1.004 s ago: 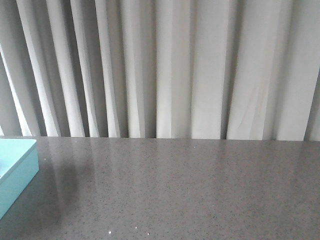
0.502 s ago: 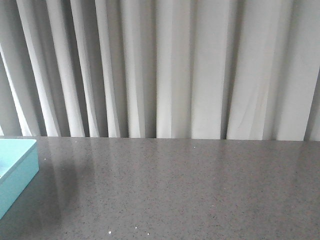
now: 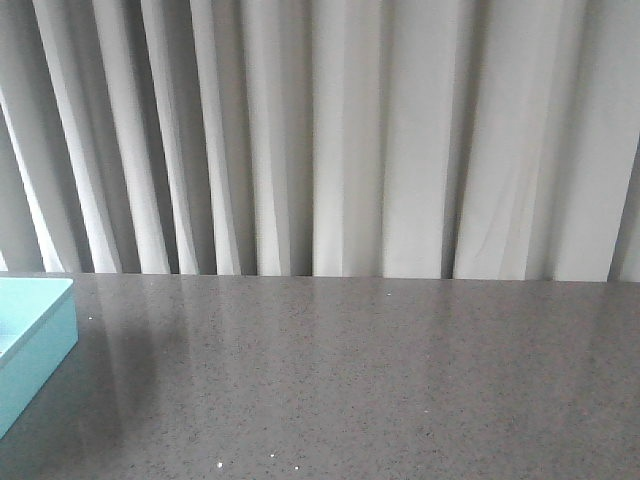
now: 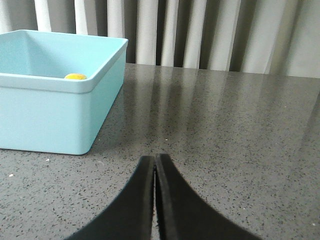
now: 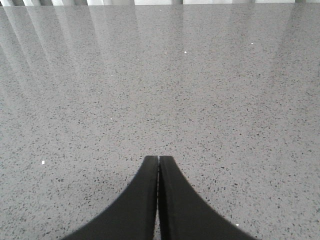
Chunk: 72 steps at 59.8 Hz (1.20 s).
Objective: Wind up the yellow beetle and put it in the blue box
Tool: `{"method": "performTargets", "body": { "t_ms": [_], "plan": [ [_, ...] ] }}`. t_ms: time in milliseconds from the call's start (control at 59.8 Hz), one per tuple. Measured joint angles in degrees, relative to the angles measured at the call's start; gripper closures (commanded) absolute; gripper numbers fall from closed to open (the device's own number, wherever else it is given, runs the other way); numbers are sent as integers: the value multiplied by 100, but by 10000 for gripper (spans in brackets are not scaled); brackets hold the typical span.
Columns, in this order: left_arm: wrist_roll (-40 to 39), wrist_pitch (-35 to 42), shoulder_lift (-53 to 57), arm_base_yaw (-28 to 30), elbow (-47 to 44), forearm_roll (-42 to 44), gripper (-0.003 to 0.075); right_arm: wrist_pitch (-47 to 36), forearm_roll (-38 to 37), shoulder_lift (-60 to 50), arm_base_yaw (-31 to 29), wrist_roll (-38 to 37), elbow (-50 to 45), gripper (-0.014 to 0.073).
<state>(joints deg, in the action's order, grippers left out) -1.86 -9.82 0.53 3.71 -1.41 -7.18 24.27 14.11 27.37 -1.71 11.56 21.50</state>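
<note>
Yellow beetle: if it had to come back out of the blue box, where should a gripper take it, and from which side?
Probably from straight above, down through the open top. Only the yellow beetle's rounded top shows over the blue box's near wall, so sideways reach is blocked. Which body part to pinch can't be judged. The left gripper is shut and would need opening.

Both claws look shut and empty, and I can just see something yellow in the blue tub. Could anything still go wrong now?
Perhaps. The left gripper sits close to the blue box, so a careless swing could bump it. Only a sliver of the yellow beetle shows above the rim, so how it lies cannot be told. The right gripper hangs low over the table.
</note>
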Motion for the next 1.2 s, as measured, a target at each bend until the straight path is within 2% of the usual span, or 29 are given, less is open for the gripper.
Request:
{"method": "performTargets", "body": {
  "t_ms": [167,284,485,703,953,1204],
  "plan": [
    [0,-3,0,0,0,0,726,-22,0,-406,0,-2,-275,601],
    [-5,-7,0,0,0,0,726,-207,-83,-1025,0,-6,-923,601],
    [-5,-7,0,0,0,0,726,-1410,-126,-2102,0,-141,-2230,601],
    [-5,-38,0,0,0,0,726,-1652,-581,-2770,0,-289,-2305,601],
    [-5,-49,0,0,0,0,726,-1324,-685,-2798,-140,-684,-2305,601],
    [-5,-49,0,0,0,0,726,-1321,-740,-2798,-388,-751,-2305,601]
  ]
}}
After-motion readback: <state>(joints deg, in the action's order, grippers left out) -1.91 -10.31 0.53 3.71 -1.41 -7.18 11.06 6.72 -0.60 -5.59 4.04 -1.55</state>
